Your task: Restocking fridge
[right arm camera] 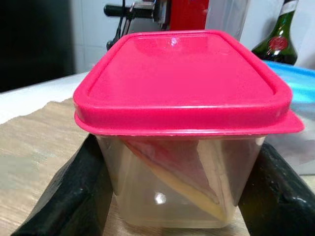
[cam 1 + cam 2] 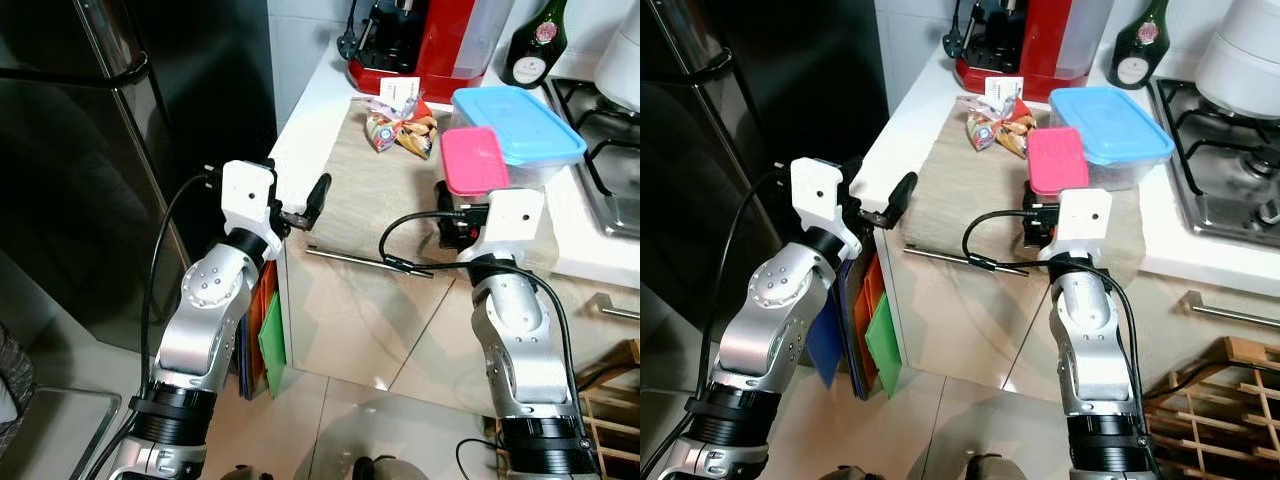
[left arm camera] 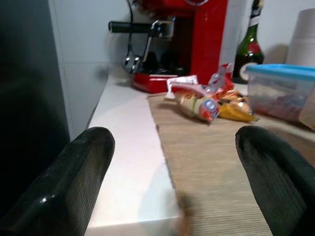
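A clear container with a pink lid (image 1: 182,83) is held just above the beige mat (image 2: 365,195) near the counter's front edge, with sliced food visible inside. My right gripper (image 2: 456,213) is shut on it, one black finger (image 1: 74,196) pressed against each side wall. My left gripper (image 2: 878,185) hangs open over the counter's front left corner, holding nothing; its fingers (image 3: 69,182) frame a view along the mat. The black fridge (image 2: 80,150) stands to the left, door closed.
Behind the pink-lidded container is a larger blue-lidded container (image 2: 520,125). Snack packets (image 2: 400,122), a red coffee machine (image 2: 420,40) and a green bottle (image 2: 535,40) sit further back. A gas hob (image 2: 610,150) is on the right. Coloured folders (image 2: 268,335) lean beside the cabinet.
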`<state>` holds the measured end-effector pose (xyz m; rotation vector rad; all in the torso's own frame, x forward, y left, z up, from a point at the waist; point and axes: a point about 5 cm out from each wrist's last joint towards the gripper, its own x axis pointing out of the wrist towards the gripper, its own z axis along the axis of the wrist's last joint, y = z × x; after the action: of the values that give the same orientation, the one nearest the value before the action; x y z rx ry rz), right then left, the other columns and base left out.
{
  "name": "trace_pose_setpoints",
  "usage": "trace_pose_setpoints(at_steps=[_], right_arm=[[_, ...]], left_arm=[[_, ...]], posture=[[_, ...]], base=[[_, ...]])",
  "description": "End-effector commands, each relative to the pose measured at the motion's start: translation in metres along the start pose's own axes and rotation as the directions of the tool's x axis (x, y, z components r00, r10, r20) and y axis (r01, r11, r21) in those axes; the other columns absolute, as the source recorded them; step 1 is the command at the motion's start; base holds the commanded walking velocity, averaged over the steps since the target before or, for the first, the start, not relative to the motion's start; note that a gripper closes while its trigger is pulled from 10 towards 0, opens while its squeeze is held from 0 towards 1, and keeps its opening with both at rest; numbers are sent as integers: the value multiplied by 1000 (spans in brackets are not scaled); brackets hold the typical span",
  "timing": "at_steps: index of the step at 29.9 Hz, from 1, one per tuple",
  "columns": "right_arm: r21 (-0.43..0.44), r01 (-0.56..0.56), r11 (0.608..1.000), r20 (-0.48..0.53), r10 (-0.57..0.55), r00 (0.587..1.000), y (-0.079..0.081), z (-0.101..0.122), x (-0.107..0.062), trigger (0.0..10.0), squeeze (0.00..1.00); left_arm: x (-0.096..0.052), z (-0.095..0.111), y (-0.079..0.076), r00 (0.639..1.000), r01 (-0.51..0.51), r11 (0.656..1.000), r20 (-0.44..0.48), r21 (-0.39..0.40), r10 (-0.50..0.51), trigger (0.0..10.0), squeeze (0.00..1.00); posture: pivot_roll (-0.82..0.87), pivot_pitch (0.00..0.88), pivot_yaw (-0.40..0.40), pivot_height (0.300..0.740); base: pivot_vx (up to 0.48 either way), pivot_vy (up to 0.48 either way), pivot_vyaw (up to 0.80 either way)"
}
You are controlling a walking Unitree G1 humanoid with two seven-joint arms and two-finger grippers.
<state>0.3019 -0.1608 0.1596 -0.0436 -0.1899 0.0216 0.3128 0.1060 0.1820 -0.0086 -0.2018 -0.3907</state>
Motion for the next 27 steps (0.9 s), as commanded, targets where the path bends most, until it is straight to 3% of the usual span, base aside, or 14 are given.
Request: trace_pose_setpoints(at_steps=[1, 27], right_arm=[[-12, -7, 1000, 6, 7, 1000, 0, 3, 1, 0, 0], [-16, 9, 1000, -4, -9, 1000, -5, 0, -2, 0, 0]], left_arm=[[1, 0, 0, 1000, -8, 1000, -2, 4, 8, 10000, 0], [3, 1, -1, 1000, 0, 1000, 13, -5, 0, 10000, 0]], posture=[[-73, 85, -16, 740], [-87, 89, -3, 740]], base=[[-371, 0, 0], [-350, 0, 0]])
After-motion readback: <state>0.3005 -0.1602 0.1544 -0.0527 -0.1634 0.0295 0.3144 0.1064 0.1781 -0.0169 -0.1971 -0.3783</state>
